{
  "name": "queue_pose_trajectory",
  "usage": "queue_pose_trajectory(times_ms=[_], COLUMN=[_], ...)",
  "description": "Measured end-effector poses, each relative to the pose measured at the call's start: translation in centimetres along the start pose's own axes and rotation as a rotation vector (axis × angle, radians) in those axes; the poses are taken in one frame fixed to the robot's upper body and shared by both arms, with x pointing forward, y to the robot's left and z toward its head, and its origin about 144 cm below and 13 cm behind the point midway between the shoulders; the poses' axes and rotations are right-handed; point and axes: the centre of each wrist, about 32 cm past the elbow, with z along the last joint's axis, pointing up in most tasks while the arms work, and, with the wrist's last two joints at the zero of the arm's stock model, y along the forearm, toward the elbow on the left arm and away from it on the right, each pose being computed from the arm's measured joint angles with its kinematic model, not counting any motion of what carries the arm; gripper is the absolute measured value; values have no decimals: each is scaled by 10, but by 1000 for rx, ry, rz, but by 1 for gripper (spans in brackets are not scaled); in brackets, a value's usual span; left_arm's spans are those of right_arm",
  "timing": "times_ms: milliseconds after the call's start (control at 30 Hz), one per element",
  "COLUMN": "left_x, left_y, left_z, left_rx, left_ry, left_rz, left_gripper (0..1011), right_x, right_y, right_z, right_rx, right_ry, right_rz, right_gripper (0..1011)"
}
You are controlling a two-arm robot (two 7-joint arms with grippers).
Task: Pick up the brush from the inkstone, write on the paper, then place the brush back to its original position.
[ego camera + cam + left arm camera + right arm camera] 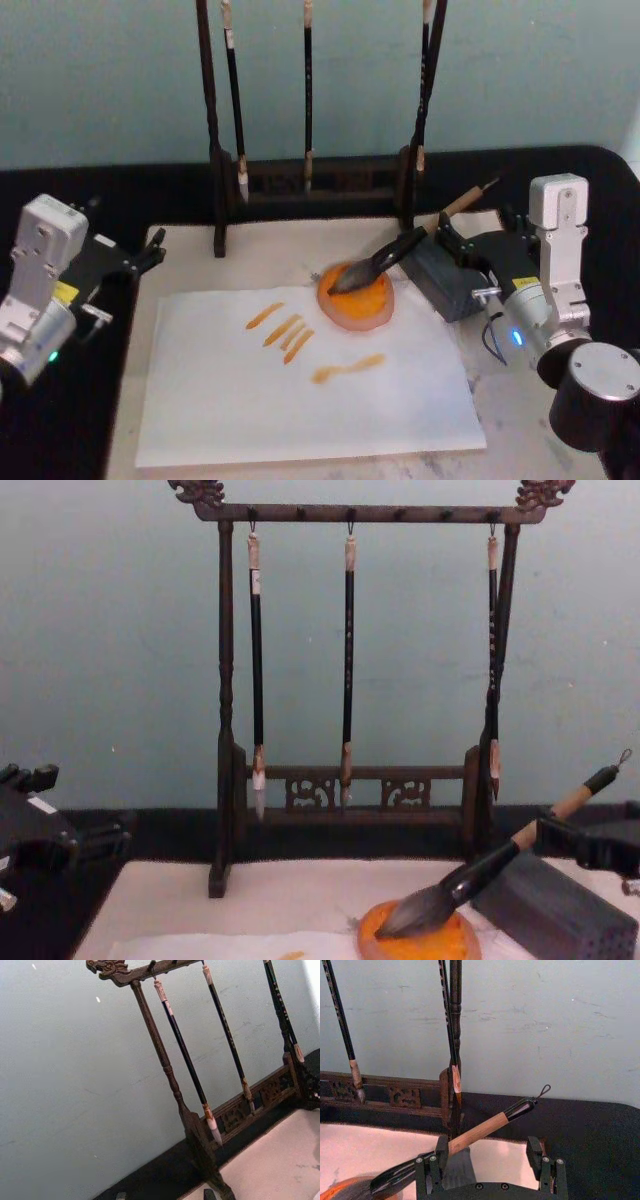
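The brush (385,260) lies slanted, its dark tuft in the orange inkstone (358,305) and its tan shaft propped over a grey block (440,282). My right gripper (478,230) is open just to the right of that block. In the right wrist view the brush (477,1132) crosses close by one of the fingers (441,1152) of the right gripper (490,1157), with the other finger well apart. The chest view shows the brush (500,860) rising from the inkstone (420,945). The paper (300,400) carries several orange strokes. My left gripper (135,260) stays open at the table's left, off the mat.
A dark wooden rack (310,185) with three thin hanging brushes (349,660) stands along the back of the beige mat (180,260). Black table surface lies on both sides of the mat.
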Motion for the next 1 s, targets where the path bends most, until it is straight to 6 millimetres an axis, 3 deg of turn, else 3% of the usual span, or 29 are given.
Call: queue_pose_trajectory(times_ms=[1000], left_x=[0], left_y=[0], left_z=[0], left_rx=[0], left_ry=[0], left_rz=[0], left_gripper=[1001], right_x=[0], right_y=[0], right_z=[0], right_rx=[1], right_ry=[1], right_rz=[0], right_gripper=[1000])
